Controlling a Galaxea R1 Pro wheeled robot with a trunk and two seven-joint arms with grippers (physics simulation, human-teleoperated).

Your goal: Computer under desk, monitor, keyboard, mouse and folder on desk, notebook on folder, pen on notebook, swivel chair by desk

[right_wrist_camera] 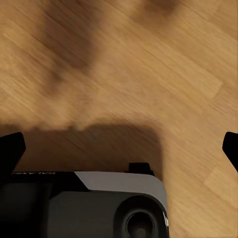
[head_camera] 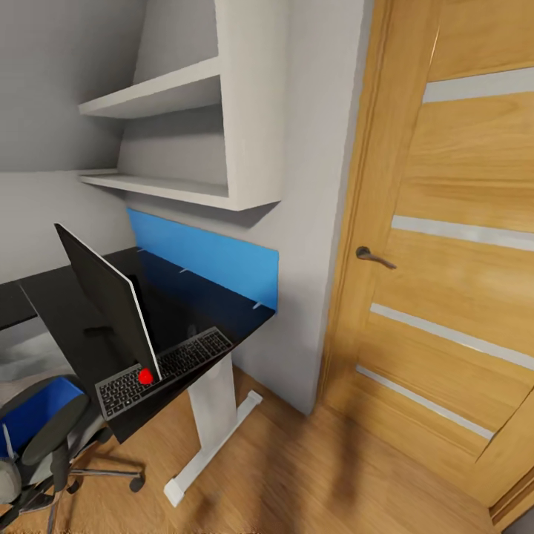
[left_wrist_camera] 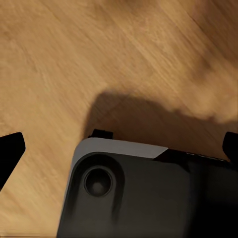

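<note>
The glossy black desk (head_camera: 194, 310) stands against the wall on a white leg. On it the black monitor (head_camera: 104, 297) shows nearly edge-on, a red dot at its lower corner. The slim keyboard (head_camera: 167, 369) lies along the desk's near edge, right beside the monitor. The grey swivel chair (head_camera: 52, 449) sits at the lower left with the blue folder (head_camera: 41, 404) on its seat. Computer and notebook are out of view. My left gripper (left_wrist_camera: 119, 146) and right gripper (right_wrist_camera: 120, 148) hang open over the wooden floor, holding nothing.
A blue upright panel (head_camera: 211, 259) backs the desk. White wall shelves (head_camera: 185, 141) hang above it. A wooden door (head_camera: 452, 245) with a dark handle (head_camera: 373, 257) fills the right. The robot's grey base (left_wrist_camera: 148, 193) lies under both wrists.
</note>
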